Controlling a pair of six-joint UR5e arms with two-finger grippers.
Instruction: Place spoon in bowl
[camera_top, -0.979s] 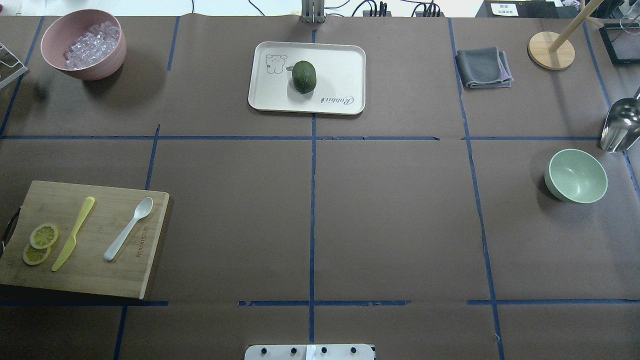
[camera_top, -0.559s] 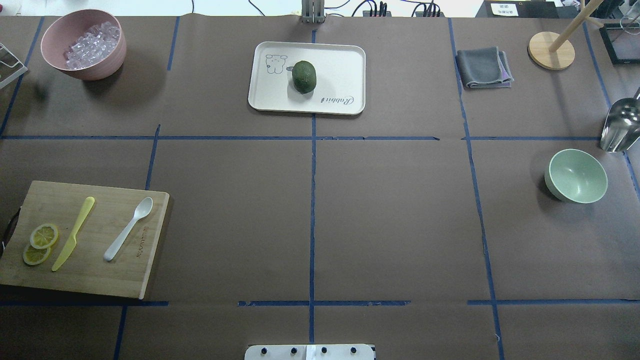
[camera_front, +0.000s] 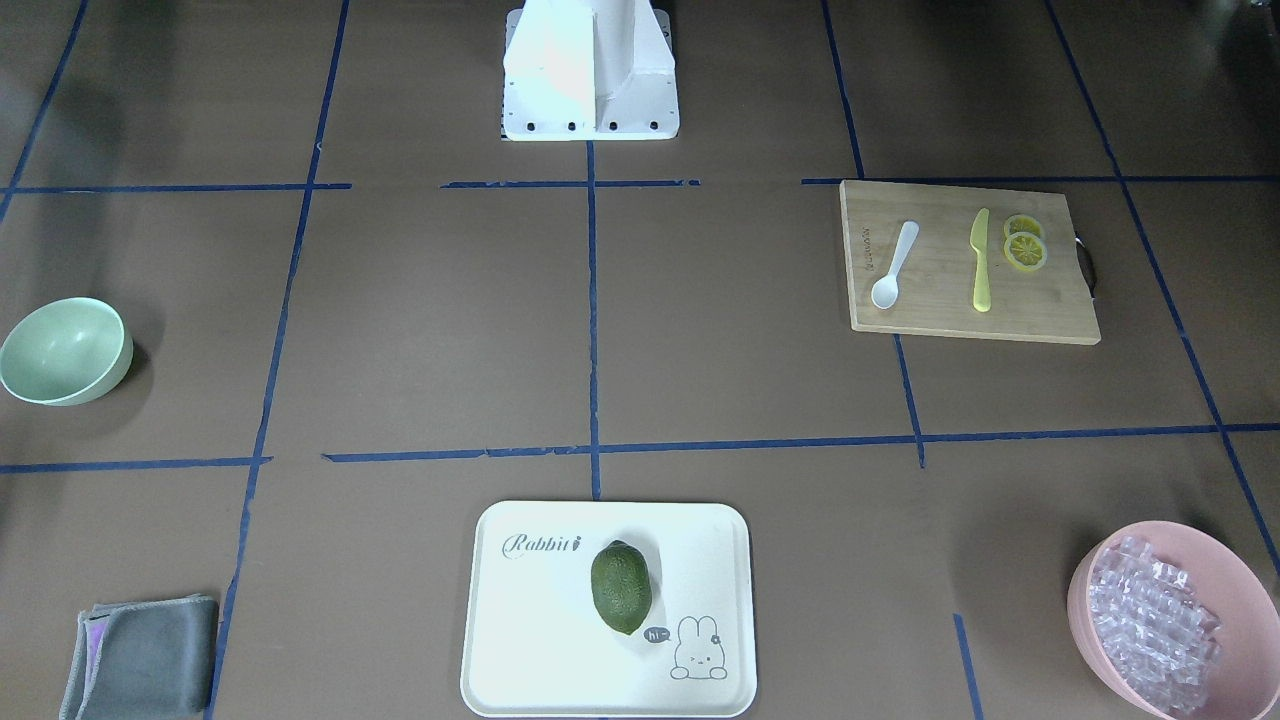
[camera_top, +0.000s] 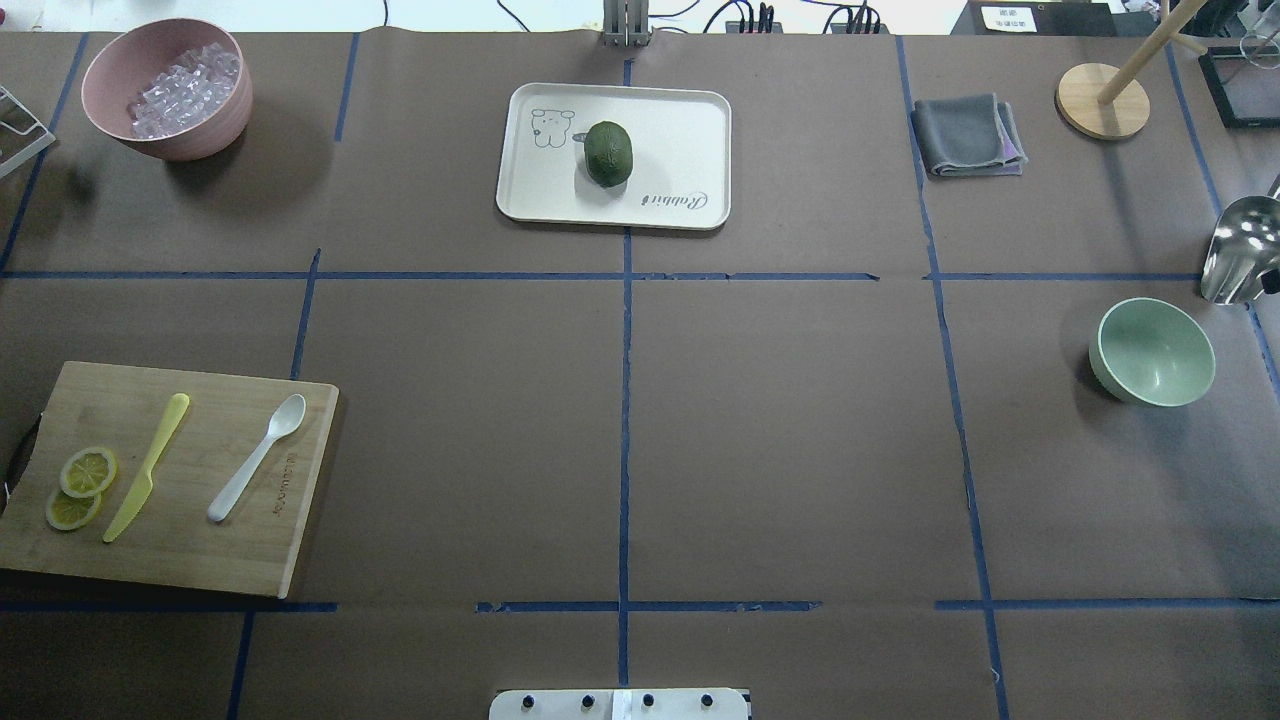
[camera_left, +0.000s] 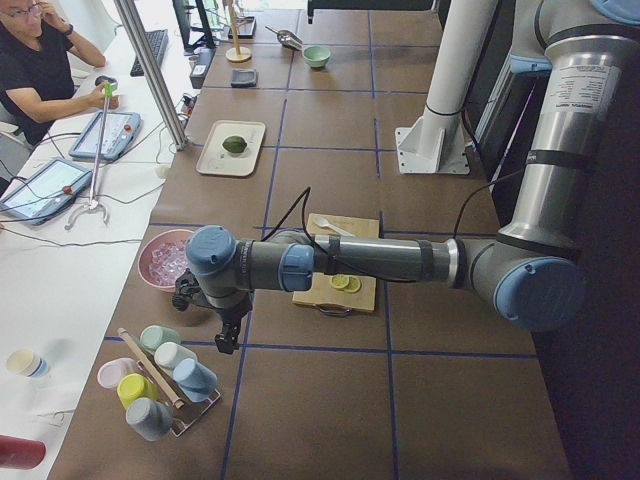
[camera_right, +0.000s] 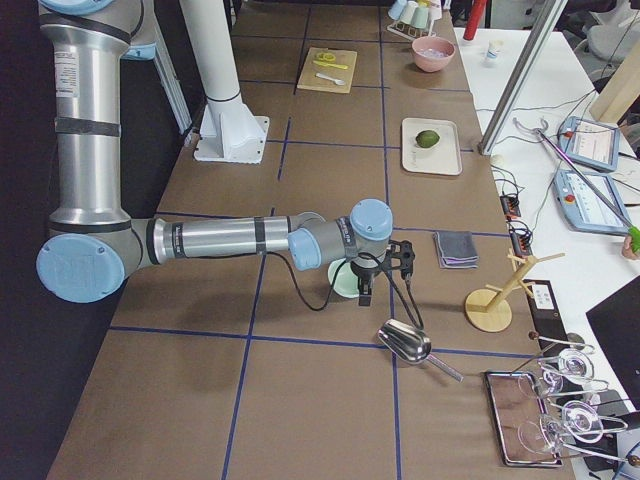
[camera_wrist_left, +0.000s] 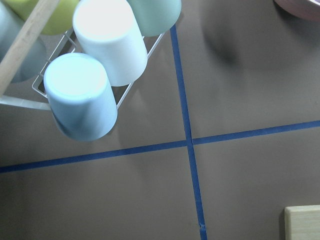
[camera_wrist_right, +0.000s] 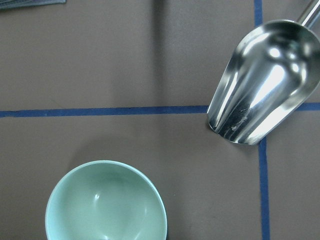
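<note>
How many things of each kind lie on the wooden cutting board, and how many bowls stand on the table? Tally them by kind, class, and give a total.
White spoon: 1
Yellow-green knife: 1
Lemon slices: 2
Bowls: 2 (mint-green bowl, pink bowl)
Total: 6

The left arm (camera_left: 380, 262) and the right arm (camera_right: 215, 238) look alike: smooth silver-grey tubes linked by rounded grey joints, each joint closed with a pale blue cap (camera_left: 540, 293). Black rings band the tubes where they meet the joints. A small printed label (camera_left: 590, 85) sits on each upper tube, and a thin black cable (camera_left: 297, 195) loops loosely off each forearm. The left gripper (camera_left: 228, 342) and the right gripper (camera_right: 363, 295) are black. At the robot's base stands a white pedestal (camera_front: 590, 60) whose flat base plate (camera_front: 590, 130) shows 4 dark screws along its near edge.
</note>
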